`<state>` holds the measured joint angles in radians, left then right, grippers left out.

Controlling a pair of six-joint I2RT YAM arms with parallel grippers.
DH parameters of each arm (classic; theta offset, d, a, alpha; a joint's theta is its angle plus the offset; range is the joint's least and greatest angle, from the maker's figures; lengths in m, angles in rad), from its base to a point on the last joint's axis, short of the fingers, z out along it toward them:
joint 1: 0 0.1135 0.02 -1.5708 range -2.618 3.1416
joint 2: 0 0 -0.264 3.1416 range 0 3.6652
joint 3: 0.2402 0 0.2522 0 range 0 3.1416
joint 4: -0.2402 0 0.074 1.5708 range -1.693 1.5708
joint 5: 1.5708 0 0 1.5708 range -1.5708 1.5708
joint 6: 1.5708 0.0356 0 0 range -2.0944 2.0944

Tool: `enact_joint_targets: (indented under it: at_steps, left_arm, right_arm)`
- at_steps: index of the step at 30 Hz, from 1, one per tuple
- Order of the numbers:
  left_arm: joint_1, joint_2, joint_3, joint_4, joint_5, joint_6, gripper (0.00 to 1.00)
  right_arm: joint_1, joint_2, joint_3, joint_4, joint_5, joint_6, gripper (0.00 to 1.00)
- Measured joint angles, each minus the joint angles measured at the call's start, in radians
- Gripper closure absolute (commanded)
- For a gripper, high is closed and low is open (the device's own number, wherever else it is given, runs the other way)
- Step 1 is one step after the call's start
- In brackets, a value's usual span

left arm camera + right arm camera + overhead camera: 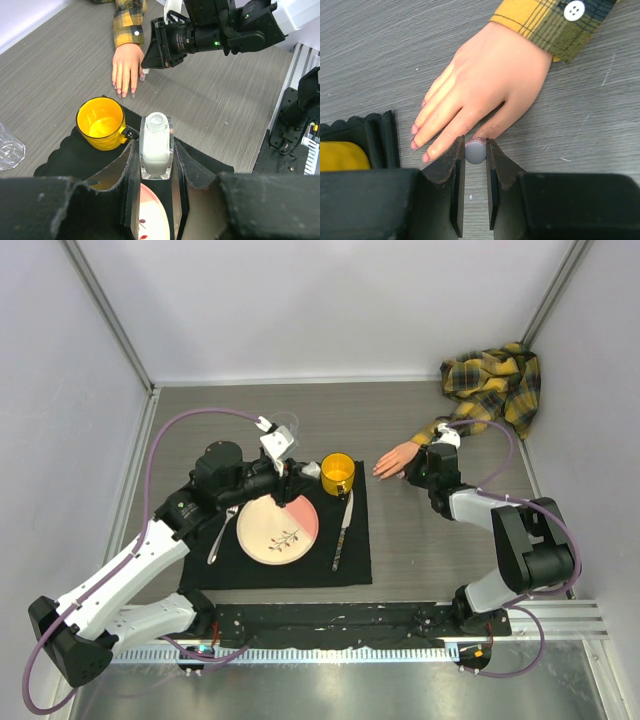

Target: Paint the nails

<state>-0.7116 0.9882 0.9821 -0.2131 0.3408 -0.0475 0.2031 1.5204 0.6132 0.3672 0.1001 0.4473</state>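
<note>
Beside the thumb of the pale peach mannequin hand (485,85), which is lying palm-down on the grey wood-grain tabletop (380,50), the right hand (475,146) is clamping a small round grey brush cap (475,152); any brush beneath it is hidden. The tiny glossy nails (413,134) are sitting at the fingertips, which are pointing toward the black scallop-edged mat (365,135). Each nail is so narrow that a stroke is likely risking the smooth moulded skin instead. A sideways push could also be sliding the mannequin hand, which looks anchored only by its soft yellow-and-black plaid sleeve (555,20). Over the pink-and-cream plate (277,528), the left hand (156,167) is gripping a square clear glass bottle (156,137) of white liquid, uncapped. Slick glass could be slipping or tipping there, spilling onto the plate.
</note>
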Motion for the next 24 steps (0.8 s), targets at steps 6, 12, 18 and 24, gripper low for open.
enact_joint_targets:
  at_steps: [6,12,18,24]
  left_arm:
    - [0.000,0.000,0.000,0.000,0.000,0.000,1.00]
    - [0.000,0.000,0.000,0.000,0.000,0.000,1.00]
    - [0.000,0.000,0.000,0.000,0.000,0.000,1.00]
    - [0.000,0.000,0.000,0.000,0.000,0.000,1.00]
  right_arm:
    - [0.000,-0.011,-0.017,0.023,-0.039,0.008,0.99]
    - [-0.010,-0.081,-0.054,0.041,-0.050,0.031,0.99]
    - [-0.048,-0.081,-0.055,0.045,-0.032,0.031,0.99]
    - [-0.048,-0.037,-0.050,0.046,-0.032,0.027,0.99]
